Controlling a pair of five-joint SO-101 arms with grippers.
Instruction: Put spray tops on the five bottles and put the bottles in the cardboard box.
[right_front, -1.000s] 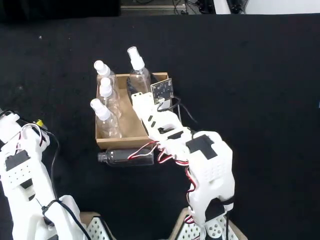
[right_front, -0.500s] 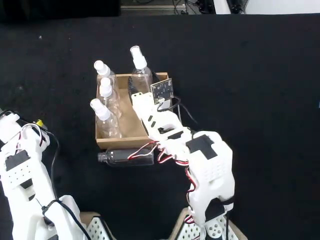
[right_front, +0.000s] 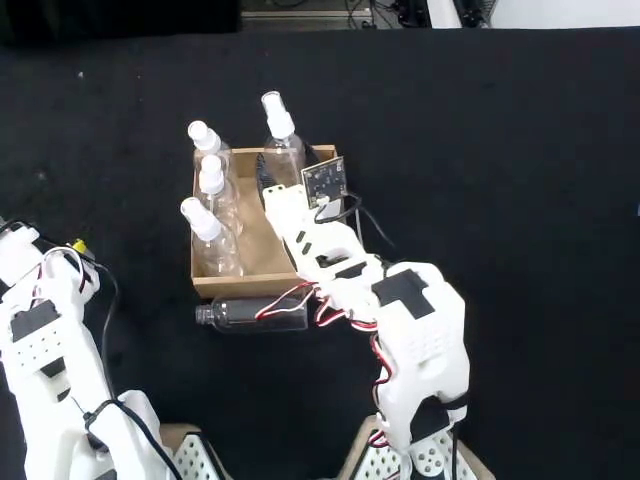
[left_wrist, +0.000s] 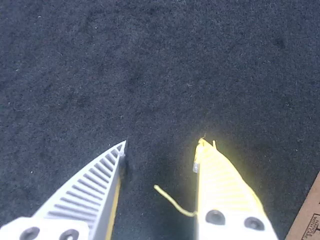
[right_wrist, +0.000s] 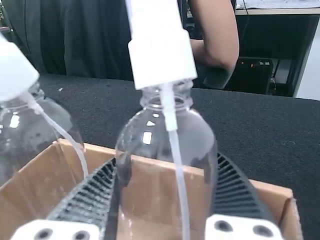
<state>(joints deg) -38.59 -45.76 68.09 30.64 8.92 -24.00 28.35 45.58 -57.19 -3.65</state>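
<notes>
Four topped bottles (right_front: 215, 240) are in the box (right_front: 240, 285), right hand (right_wrist: 167, 162) grasping one; fifth bottle (right_front: 255, 314) lies outside.

Three topped bottles (right_front: 216, 196) upright in cardboard box (right_front: 264, 252), fourth bottle (right_front: 283, 153) at its upper-right corner. Topless bottle (right_front: 245, 316) lying just below.

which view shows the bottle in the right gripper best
The right wrist view: the bottle stands close up between the jaws, its spray top and dip tube plain. The high view shows it small at the far right corner of the cardboard box, its lower part hidden by the arm. The left wrist view faces the table.
</notes>
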